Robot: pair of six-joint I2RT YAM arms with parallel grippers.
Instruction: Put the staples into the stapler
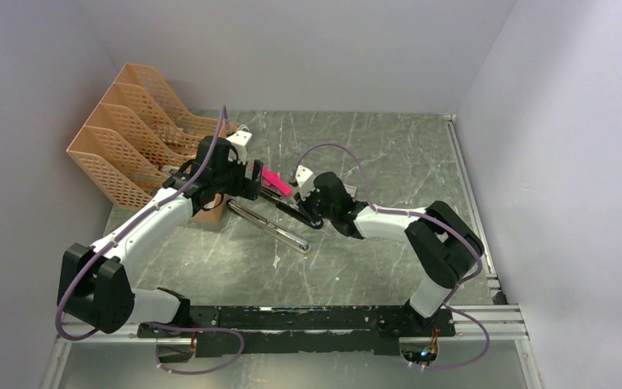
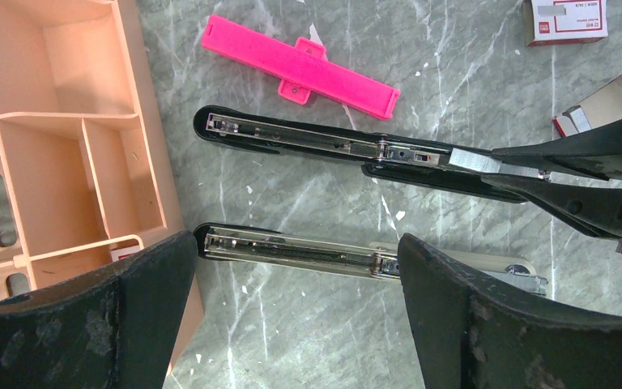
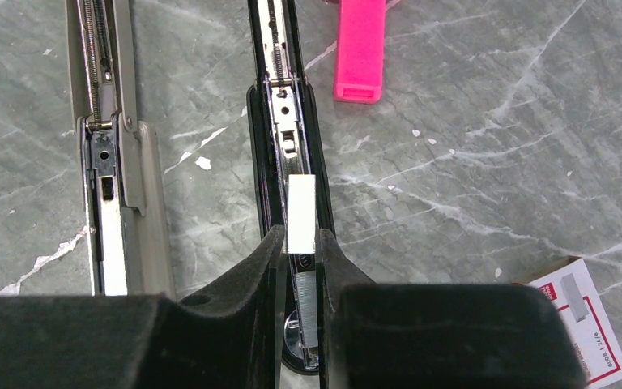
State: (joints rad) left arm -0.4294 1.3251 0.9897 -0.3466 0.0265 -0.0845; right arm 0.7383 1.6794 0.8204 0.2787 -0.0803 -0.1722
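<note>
The black stapler (image 2: pixel 308 142) lies opened flat, its silver rail facing up; a second, grey stapler lies opened beside it, also seen in the right wrist view (image 3: pixel 117 203). My right gripper (image 3: pixel 300 239) is shut on a short white strip of staples (image 3: pixel 300 215) and holds it in line over the rail (image 3: pixel 282 97). The strip also shows in the left wrist view (image 2: pixel 476 160). My left gripper (image 2: pixel 296 324) is open and empty, well above the opened staplers. The white staple box with red print (image 2: pixel 567 20) lies apart. In the top view the stapler (image 1: pixel 287 212) lies between both grippers.
A bright pink plastic piece (image 2: pixel 300 65) lies beyond the stapler. An orange desk organiser (image 2: pixel 48 121) stands close to the left gripper's left finger. A second small box part (image 2: pixel 607 101) lies by the right gripper. Orange file racks (image 1: pixel 129 138) stand at the back left.
</note>
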